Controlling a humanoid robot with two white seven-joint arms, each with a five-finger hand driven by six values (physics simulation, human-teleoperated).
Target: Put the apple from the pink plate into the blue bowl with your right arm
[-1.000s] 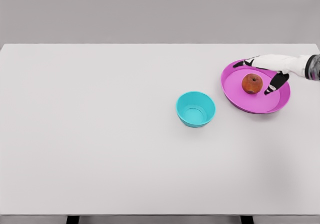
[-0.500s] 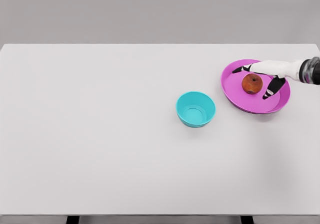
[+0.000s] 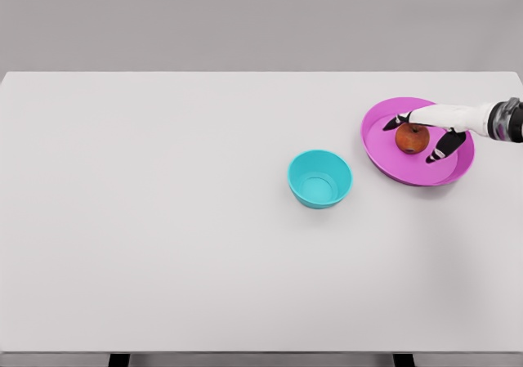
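Observation:
A red-brown apple lies on the pink plate at the table's right side. My right hand reaches in from the right edge and straddles the apple. Its black-tipped fingers spread behind the apple while the thumb lies on the near side; they are not closed on the fruit. The blue bowl stands empty near the table's middle, to the left of the plate and a little nearer to me. My left arm does not show.
The white table fills the view, with its right edge just past the plate and its front edge at the bottom of the picture.
My right hand has slid left and slightly down over the plate, so its fingers now flank the apple more closely. The apple and bowl have not moved.

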